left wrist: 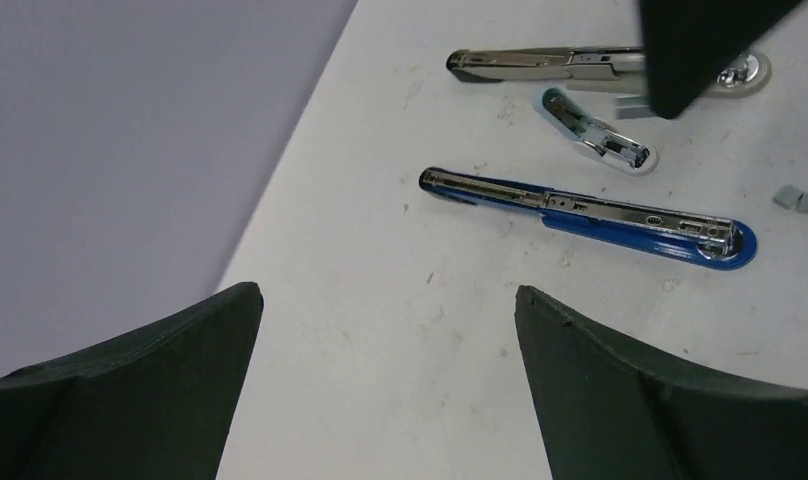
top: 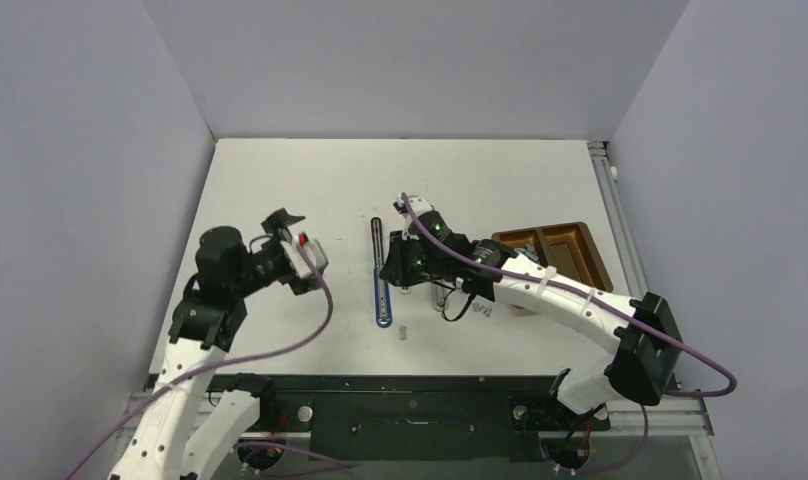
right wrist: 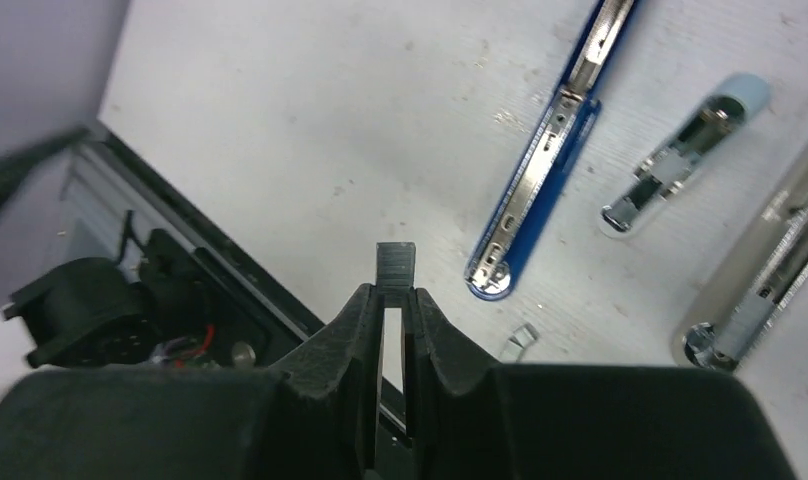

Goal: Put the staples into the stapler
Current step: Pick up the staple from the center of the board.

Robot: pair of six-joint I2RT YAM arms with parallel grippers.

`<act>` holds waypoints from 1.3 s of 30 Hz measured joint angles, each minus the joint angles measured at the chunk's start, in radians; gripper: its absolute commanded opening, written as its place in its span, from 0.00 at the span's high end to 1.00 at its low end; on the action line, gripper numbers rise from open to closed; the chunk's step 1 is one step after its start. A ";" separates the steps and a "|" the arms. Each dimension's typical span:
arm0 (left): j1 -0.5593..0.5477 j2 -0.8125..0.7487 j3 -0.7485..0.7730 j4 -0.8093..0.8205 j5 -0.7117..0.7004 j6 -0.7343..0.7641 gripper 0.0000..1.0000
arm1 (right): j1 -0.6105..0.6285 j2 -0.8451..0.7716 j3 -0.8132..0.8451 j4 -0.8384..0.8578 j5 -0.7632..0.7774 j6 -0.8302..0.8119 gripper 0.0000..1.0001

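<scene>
The right pincer (right wrist: 392, 296) is closed narrow on a short grey staple strip (right wrist: 396, 266), which stands up from between the fingertips above the desk (right wrist: 280, 130). It is near the middle of the desk, just right of the blue stapler (right wrist: 548, 150). That stapler lies opened out flat with its metal channel facing up, running from the near edge towards the far edge. A loose staple piece (right wrist: 520, 342) rests on the desk by the stapler's near end. A small pale blue stapler (right wrist: 680, 155) and a grey stapler (right wrist: 770, 270) lie further to the right, also opened. A wooden tray (top: 555, 250) sits at the right edge. The left pincer (left wrist: 385, 295) hangs over the left side of the desk, jaws wide and holding nothing.
</scene>
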 measured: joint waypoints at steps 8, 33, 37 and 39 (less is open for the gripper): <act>-0.173 -0.228 -0.355 0.322 0.068 0.463 0.04 | -0.156 -0.008 -0.015 0.226 -0.417 0.039 0.91; -0.175 -0.243 -0.460 0.586 0.296 0.923 0.47 | -0.176 0.115 -0.167 0.900 -0.869 0.472 0.91; -0.175 -0.255 -0.453 0.555 0.297 0.935 0.49 | -0.176 0.132 -0.167 0.947 -0.874 0.503 0.91; -0.175 -0.259 -0.452 0.541 0.297 0.937 0.53 | -0.176 0.140 -0.167 0.966 -0.875 0.517 0.91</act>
